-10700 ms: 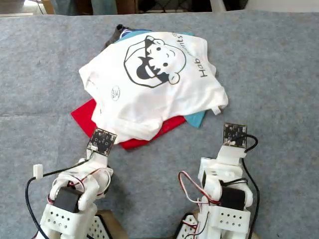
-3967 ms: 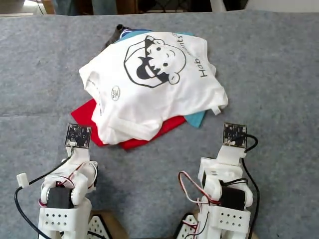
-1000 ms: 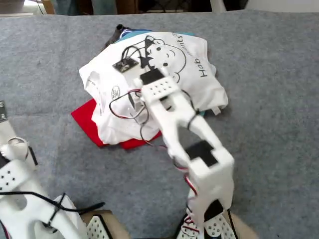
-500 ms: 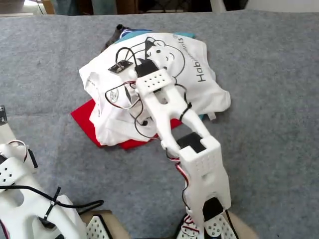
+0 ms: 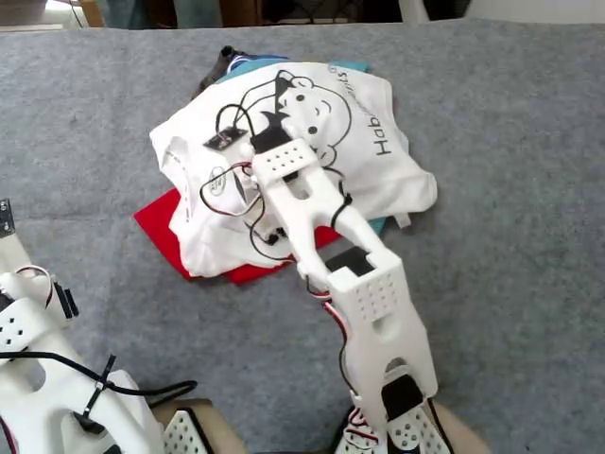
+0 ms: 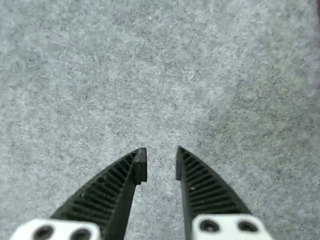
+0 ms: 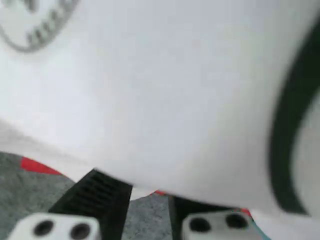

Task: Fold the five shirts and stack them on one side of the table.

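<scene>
A white shirt [image 5: 378, 180] with a cartoon print lies on top of a pile at the table's far middle. Under it are a red shirt [image 5: 161, 222], a teal shirt [image 5: 373, 225] and a dark shirt [image 5: 219, 64]. My right arm stretches over the pile, and its gripper [image 5: 248, 184] is down in the near-left part of the white shirt. In the right wrist view white fabric [image 7: 165, 90] drapes over the right gripper [image 7: 150, 187], which is closing on it and whose fingertips are hidden. My left gripper [image 6: 160, 161] stands slightly open over bare grey cloth, holding nothing.
The grey table cloth [image 5: 510, 284] is bare to the right of the pile and along the near side. My left arm [image 5: 33, 322] is drawn back at the near-left corner. Loose wires [image 5: 232, 184] hang from the right arm over the shirt.
Since the oldest frames the left arm swung out to the near-left edge. The right arm reached onto the pile. Over the last second it moved the white shirt, shifting its print and right edge.
</scene>
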